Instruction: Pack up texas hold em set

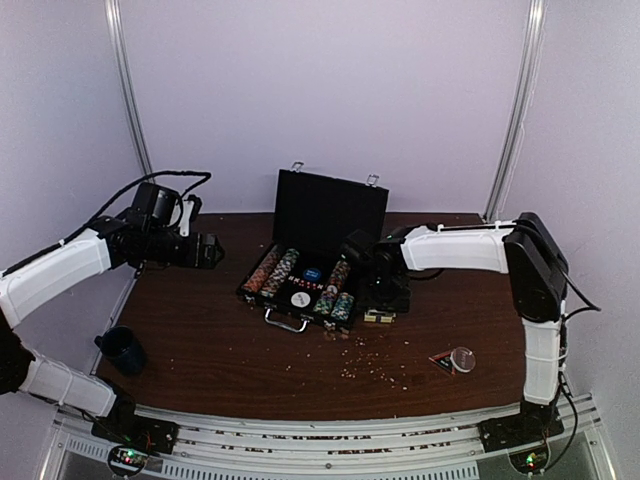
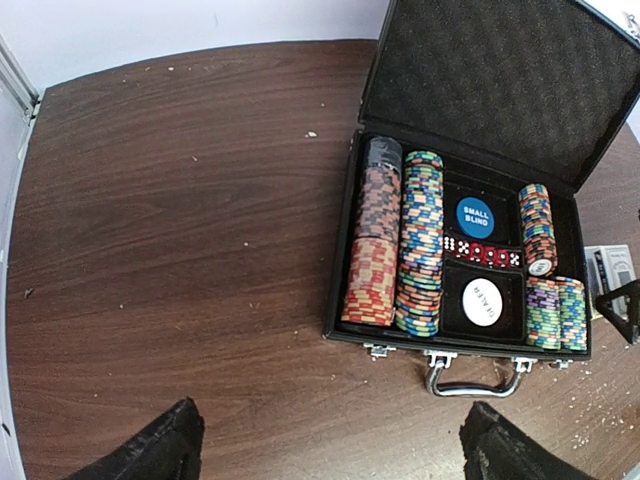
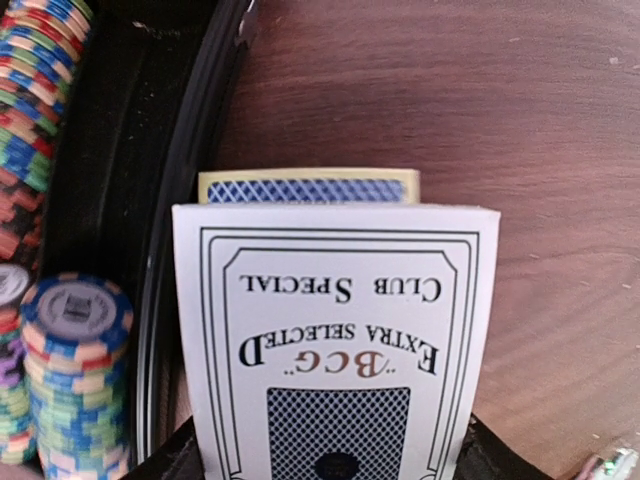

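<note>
Chip rows (image 2: 420,240), buttons (image 2: 475,217) and dice (image 2: 480,252) sit in the open case (image 2: 480,90); the card deck box (image 3: 335,330) lies outside on the tabletop (image 2: 180,200), just right, between the right fingers (image 3: 170,460), grip unclear. The left fingers (image 2: 150,450) gape, empty.

Setting: robot lab test cell. Plain white panels (image 1: 330,90) closed off the back and both sides, framed by aluminium uprights (image 1: 128,90). The left arm (image 1: 55,275) and right arm (image 1: 460,250), both white, were bolted to a slotted metal rail (image 1: 330,425) at the near edge of a brown wood desk (image 1: 220,350). Loose black cables (image 1: 150,180) looped over the left arm. Small boards with lit LEDs (image 1: 125,458) sat by both bases. Fine debris (image 1: 370,365) lay scattered on the desk.
</note>
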`<state>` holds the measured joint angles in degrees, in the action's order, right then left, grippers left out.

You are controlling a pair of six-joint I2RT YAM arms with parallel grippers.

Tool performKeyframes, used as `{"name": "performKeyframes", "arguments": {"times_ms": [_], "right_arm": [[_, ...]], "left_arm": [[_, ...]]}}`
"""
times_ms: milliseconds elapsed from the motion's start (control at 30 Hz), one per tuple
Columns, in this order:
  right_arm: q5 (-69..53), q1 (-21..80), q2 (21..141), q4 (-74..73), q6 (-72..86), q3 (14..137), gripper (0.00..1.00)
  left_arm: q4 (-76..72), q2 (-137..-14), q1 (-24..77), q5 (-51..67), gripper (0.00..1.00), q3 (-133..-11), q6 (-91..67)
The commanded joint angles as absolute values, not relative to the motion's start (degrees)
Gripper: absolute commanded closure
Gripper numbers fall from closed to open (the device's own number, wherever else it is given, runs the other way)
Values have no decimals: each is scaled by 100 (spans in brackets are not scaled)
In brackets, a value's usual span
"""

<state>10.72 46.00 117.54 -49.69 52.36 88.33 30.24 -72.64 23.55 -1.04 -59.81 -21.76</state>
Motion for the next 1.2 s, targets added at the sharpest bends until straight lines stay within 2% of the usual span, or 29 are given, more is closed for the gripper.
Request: {"name": "performKeyframes", "arguments": {"times_ms": [0,167,367,567,833,1167], "right_arm": [[1367,4577,11030,-5015,5008,8571,40],[1304,4581,10698,-4943,4595,8534,40],[554,4685,10675,-4187,3119,9049,42],[-119,4865,11463,-4184,1927,10162,44],[-629,5059,12843,-5090,774,12194,44],[-668,5196,13609,-5170,349,12832,41]], "left_arm": [[2716,-7172,2312,44,7,-5819,-2330],[2710,-7112,2311,137,8,-5764,-2522],[2731,-6869,2304,170,8,-5709,-2665],[2926,-6554,2303,59,8,-5591,-2895],[2908,-6020,2298,128,7,-5266,-3122],[2963,-5809,2293,-44,7,-5202,-3088]]}}
